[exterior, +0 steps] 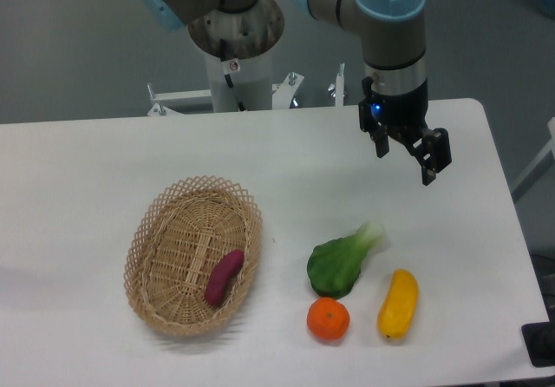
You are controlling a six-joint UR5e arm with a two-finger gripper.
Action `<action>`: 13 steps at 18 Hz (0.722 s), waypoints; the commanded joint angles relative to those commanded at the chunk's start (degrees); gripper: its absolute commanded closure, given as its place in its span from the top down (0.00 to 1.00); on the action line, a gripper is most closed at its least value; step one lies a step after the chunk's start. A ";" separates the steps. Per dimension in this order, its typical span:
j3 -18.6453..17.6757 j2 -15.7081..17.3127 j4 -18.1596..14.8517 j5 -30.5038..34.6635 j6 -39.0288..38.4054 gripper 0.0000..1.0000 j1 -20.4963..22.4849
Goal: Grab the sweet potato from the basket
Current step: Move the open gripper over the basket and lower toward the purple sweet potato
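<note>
The sweet potato (224, 277), a small dark purple-red tuber, lies inside the oval wicker basket (154, 231) at the front left of the table, toward the basket's right side. My gripper (405, 160) hangs high over the back right of the table, far to the right of the basket. Its two black fingers stand apart with nothing between them, so it is open and empty.
A green leafy vegetable (341, 261), a round orange fruit (328, 318) and a yellow oblong vegetable (398, 303) lie on the white table to the right of the basket. The robot base (234, 49) stands behind the table's far edge.
</note>
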 joint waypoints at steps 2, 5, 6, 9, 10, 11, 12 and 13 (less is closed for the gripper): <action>0.00 0.00 0.00 -0.17 0.00 1.00 0.09; -0.09 0.09 0.00 0.26 -0.09 1.00 -0.09; -0.09 0.09 -0.09 0.44 -0.17 1.00 -0.17; -0.96 0.00 0.09 -0.09 -1.14 1.00 -0.35; -1.23 0.00 0.09 0.00 -2.97 1.00 -0.44; -1.32 0.00 0.09 -0.09 -5.69 1.00 -0.70; -1.58 -0.09 0.17 -0.09 -8.93 1.00 -1.31; -1.67 -0.17 0.26 0.00 -11.75 1.00 -2.01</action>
